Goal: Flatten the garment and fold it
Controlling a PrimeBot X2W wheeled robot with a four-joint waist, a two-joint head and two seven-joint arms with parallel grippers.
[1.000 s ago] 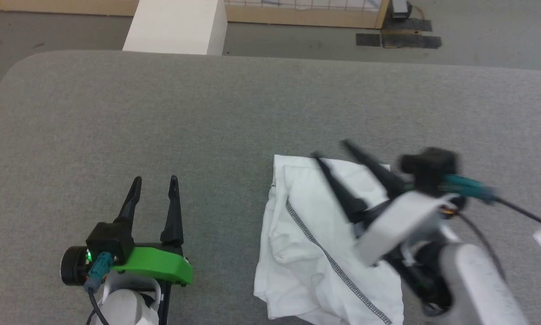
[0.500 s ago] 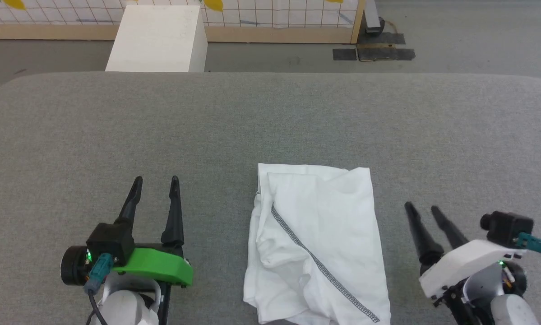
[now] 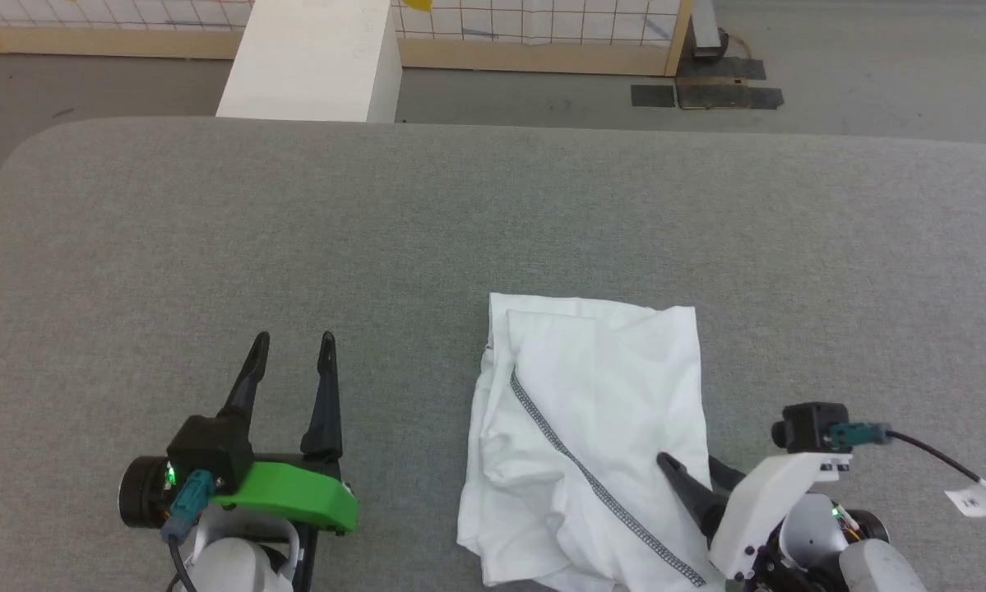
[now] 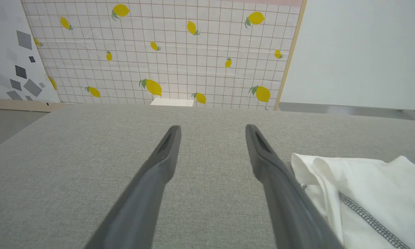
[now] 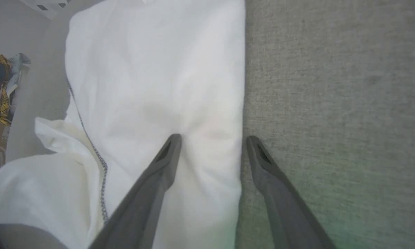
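Right claw point(image 3: 686, 459), spread and empty, straddles the near right edge of the garment point(image 3: 591, 403), which lies lengthwise ahead on the tabletop point(image 3: 377, 214); left claw point(image 3: 293, 337), equally spread, sits well apart.

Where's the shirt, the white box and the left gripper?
garment point(image 3: 616, 370): head view, middle of the cloth
white box point(image 3: 303, 57): head view, top face
left gripper point(image 3: 294, 339): head view, between its fingertips
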